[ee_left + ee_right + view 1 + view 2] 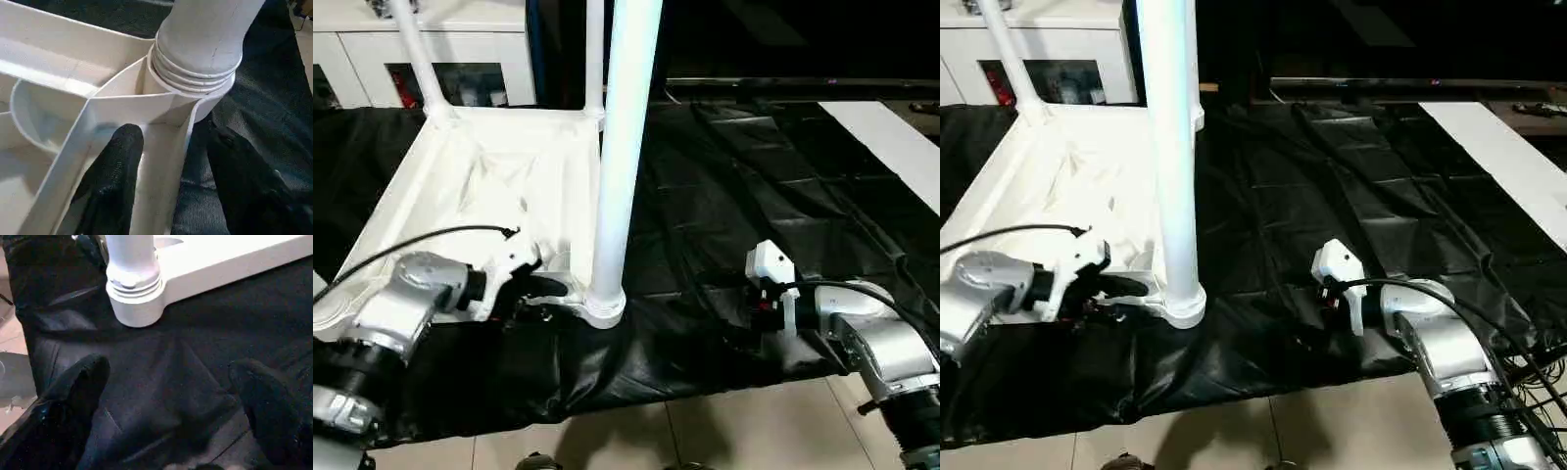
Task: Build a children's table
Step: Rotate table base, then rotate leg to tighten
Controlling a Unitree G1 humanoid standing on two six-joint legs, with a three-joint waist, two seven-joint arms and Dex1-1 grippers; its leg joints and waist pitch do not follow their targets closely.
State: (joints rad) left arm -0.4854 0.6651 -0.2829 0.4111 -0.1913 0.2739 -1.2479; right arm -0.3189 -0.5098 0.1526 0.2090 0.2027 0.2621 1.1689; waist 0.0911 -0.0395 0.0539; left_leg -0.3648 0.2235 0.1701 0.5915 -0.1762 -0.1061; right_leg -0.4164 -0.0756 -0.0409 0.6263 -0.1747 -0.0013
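Tabletop (pixel 480 186): white, ribbed underside up, lying at the bench's (pixel 724 196) left side on black sheeting. Three legs visible, upright in corner sockets; nearest leg (pixel 625 147) at the near corner, blocking part of the view.
Left pincer (pixel 171 181): part-closed astride the tabletop's near rim beside that socket.
Right pincer (pixel 171 396): spread wide, empty, above bare sheeting.
White cabinet (pixel 460 59): behind the bench.
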